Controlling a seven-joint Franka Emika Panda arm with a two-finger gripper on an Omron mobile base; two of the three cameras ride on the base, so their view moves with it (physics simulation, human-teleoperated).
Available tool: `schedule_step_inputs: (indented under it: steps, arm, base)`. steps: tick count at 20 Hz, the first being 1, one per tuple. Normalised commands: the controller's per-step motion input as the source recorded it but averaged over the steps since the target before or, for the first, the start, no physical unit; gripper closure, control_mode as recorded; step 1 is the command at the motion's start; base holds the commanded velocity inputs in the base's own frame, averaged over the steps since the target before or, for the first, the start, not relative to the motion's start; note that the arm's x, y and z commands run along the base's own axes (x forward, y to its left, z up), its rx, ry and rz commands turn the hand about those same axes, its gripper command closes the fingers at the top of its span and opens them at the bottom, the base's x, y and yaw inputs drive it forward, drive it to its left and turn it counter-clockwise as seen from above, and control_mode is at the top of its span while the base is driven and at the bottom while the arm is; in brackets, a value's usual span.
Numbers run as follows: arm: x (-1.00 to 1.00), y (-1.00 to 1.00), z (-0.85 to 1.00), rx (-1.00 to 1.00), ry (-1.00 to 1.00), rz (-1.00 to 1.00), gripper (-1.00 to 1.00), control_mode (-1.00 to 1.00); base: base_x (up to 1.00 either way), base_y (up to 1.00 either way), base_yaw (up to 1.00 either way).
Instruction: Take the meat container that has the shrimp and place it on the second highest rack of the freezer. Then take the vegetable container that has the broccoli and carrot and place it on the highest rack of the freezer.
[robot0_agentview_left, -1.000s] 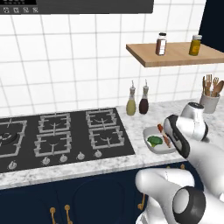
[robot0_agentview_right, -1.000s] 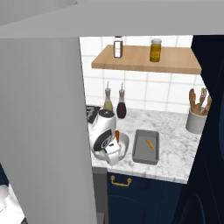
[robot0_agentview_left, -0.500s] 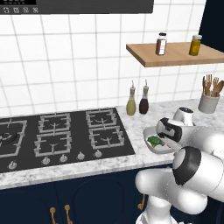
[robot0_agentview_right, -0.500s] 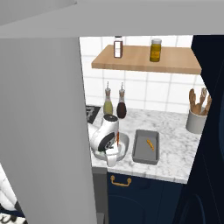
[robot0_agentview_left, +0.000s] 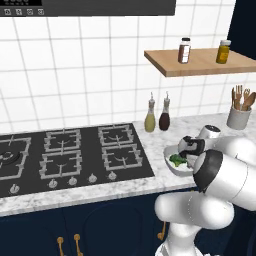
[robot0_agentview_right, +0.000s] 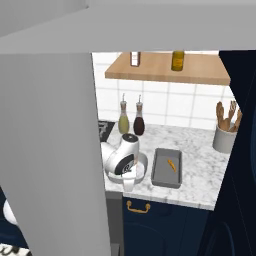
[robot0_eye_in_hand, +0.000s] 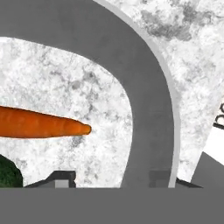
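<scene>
The dish (robot0_eye_in_hand: 148, 109) with the carrot (robot0_eye_in_hand: 39, 124) and broccoli (robot0_eye_in_hand: 8, 173) sits on the worktop (robot0_eye_in_hand: 197, 52), just right of the stove. My arm has just dropped down to it, and the gripper (robot0_eye_in_hand: 110, 178) has started to squeeze in, one finger inside the rim and one outside. I cannot tell if it has a hold yet. In the hand view the carrot lies sideways, its thin tip pointing at the rim. The shrimp (robot0_agentview_right: 171, 164) tray (robot0_agentview_right: 161, 172) waits beside it, so I think the order got swapped.
</scene>
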Motion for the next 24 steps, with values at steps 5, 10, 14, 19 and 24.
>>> schedule_step_inputs:
  steps: [5,10,14,19,24]
  arm:
    - [-0.05,0.00,-0.28,0.00,0.00,-0.10,1.00,-1.00]
    - [-0.29,0.02,-0.06,0.00,-0.02,-0.05,1.00,-1.00]
    - [-0.51,0.07,0.25,0.00,-0.14,-0.02,1.00,-1.00]
    - [-0.22,0.18,0.79,-0.03,-0.16,0.00,1.00,-1.00]
    - [-0.01,0.60,1.00,-0.14,-0.03,0.02,1.00,-1.00]
  base:
    - [0.00,0.00,0.00]
    - [0.00,0.00,0.00]
    - [0.00,0.00,0.00]
    - [0.00,0.00,0.00]
    - [0.00,0.00,0.00]
